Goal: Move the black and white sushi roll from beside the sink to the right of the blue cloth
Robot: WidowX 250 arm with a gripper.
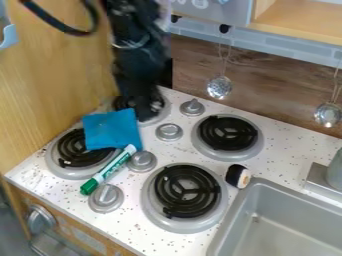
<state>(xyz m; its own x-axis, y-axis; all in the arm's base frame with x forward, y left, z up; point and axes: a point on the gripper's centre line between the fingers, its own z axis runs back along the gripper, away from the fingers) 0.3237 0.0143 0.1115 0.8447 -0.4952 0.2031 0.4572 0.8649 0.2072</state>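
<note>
- The black two-finger gripper [148, 111] hangs low over the back left burner [123, 103], near the worktop's back left corner; how far it is open, and whether it has hold of anything, I cannot tell.
- Just beside it, towards the front, a soft blue cloth [112, 131] lies spread between the two left burners, covering part of the black-coiled front left burner [80, 152].
- As I judge it, the step in hand is work close to the cloth, with no hold confirmed. A move from here calls for care about the coils underneath and the cloth's loose edge.
- A white-barrelled marker with a green cap [108, 170] lies slantwise from the cloth's near edge towards the worktop's front edge, its cap end nearer that edge. It runs close by two round silver knobs [141, 161].
- Two more silver knobs [169, 132] stand between the back burners, near the gripper.
- Further right sit the back right burner [228, 133] and the front right burner [186, 192], both black coils in silver pans.
- A small black, round-ended thing with a pale face [238, 176] rests just beside the front right burner, close to the corner of the grey sink [280, 220].
- Beyond the worktop's back edge, two silver ladles [219, 87] hang before the brown wood-look backboard [267, 87].
</note>
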